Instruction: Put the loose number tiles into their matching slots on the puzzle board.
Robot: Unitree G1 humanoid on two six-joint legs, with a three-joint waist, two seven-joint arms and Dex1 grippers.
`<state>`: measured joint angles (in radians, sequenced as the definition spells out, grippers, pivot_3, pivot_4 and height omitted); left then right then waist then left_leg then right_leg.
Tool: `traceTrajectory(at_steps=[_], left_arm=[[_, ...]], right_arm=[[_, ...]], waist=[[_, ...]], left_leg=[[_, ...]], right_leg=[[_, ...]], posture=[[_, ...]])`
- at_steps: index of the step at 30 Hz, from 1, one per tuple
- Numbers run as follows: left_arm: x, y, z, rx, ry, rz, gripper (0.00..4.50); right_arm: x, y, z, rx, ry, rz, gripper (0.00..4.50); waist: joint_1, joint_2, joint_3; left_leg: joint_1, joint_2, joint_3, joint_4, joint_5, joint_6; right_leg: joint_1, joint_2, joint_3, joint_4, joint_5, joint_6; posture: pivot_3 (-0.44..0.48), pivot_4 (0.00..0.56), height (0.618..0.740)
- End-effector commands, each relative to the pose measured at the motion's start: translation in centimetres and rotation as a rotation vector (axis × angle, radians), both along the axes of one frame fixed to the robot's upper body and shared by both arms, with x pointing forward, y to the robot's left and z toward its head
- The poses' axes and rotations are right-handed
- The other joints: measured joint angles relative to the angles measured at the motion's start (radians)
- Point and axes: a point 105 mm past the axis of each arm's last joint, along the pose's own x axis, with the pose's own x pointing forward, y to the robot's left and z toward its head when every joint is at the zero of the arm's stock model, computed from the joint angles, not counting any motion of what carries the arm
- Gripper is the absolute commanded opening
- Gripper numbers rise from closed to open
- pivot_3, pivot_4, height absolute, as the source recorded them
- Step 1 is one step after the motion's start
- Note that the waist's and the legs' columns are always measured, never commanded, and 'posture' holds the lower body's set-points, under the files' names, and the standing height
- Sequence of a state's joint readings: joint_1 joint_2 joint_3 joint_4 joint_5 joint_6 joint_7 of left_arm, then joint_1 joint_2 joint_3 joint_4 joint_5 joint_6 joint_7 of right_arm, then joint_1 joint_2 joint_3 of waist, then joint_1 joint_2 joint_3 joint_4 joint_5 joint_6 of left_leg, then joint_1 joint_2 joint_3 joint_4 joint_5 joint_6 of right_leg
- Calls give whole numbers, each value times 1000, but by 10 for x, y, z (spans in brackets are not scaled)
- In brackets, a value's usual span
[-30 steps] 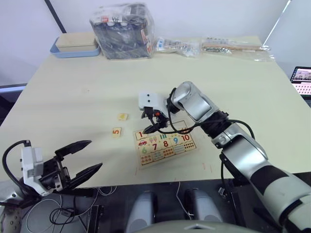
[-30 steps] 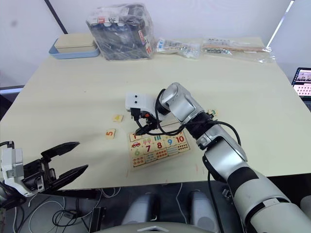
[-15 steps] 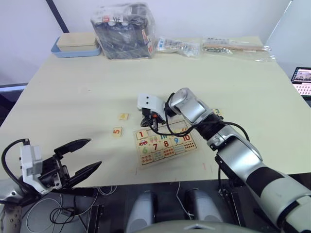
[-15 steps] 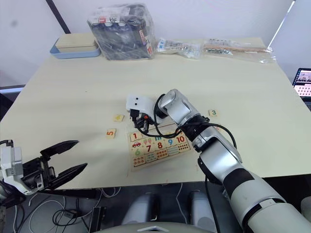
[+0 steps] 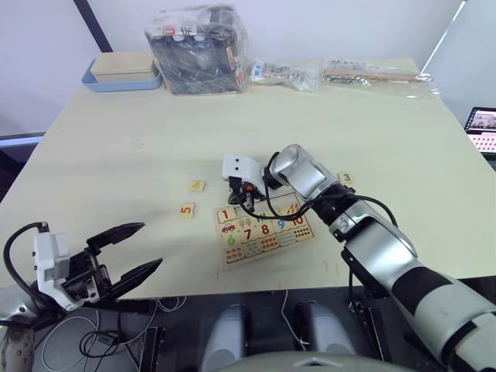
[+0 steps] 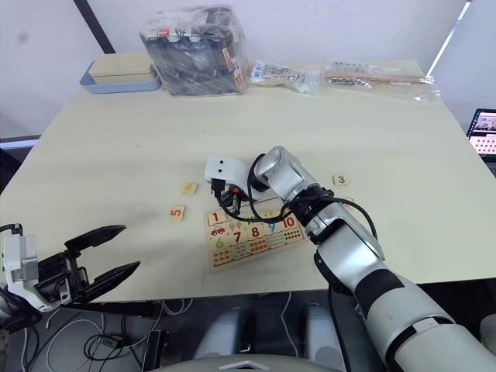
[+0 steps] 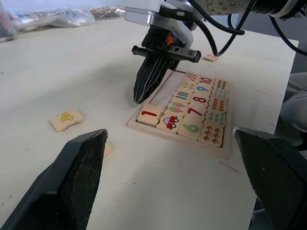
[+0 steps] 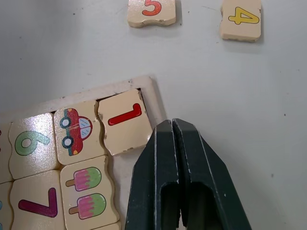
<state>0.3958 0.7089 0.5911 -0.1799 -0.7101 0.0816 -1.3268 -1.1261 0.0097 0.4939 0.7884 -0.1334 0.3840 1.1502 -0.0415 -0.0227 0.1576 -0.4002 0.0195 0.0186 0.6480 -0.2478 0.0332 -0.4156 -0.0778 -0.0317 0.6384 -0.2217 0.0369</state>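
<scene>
Right gripper (image 8: 173, 125) is being held low over the board's (image 5: 263, 229) top edge, fingers pressed together, empty, tips just beside tile 1 (image 8: 123, 122), which is sitting slightly askew in the corner slot. Left gripper (image 5: 130, 249) is being held off the table's (image 5: 139, 147) near edge, fingers spread. Tiles 5 (image 5: 186, 209) and 4 (image 5: 197, 186) are lying at the board's 10 o'clock, tile 3 (image 5: 346, 179) at 2 o'clock. Bags (image 5: 198, 48) and a tray (image 5: 122, 71) are lying at the far edge.
</scene>
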Motion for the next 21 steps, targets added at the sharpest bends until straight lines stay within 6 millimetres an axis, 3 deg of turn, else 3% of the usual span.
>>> traceTrajectory(at_steps=[1, 15, 21], left_arm=[[-1, 3, 5, 15, -26, 6, 4500], [-2, 3, 4, 11, -25, 7, 4500], [-2, 0, 2, 6, -24, 8, 4500]], right_arm=[[-5, 7, 7, 11, -26, 47, 13], [-10, 7, 4, -2, -20, 71, 13], [-5, 1, 24, 96, -55, 71, 13]], waist=[[0, 0, 0], [0, 0, 0], [1, 0, 0]], left_leg=[[0, 0, 0, 0, 0, 0], [0, 0, 0, 0, 0, 0], [0, 0, 0, 0, 0, 0]], right_leg=[[0, 0, 0, 0, 0, 0], [0, 0, 0, 0, 0, 0], [0, 0, 0, 0, 0, 0]], posture=[[0, 150, 740], [0, 150, 740], [0, 150, 740]])
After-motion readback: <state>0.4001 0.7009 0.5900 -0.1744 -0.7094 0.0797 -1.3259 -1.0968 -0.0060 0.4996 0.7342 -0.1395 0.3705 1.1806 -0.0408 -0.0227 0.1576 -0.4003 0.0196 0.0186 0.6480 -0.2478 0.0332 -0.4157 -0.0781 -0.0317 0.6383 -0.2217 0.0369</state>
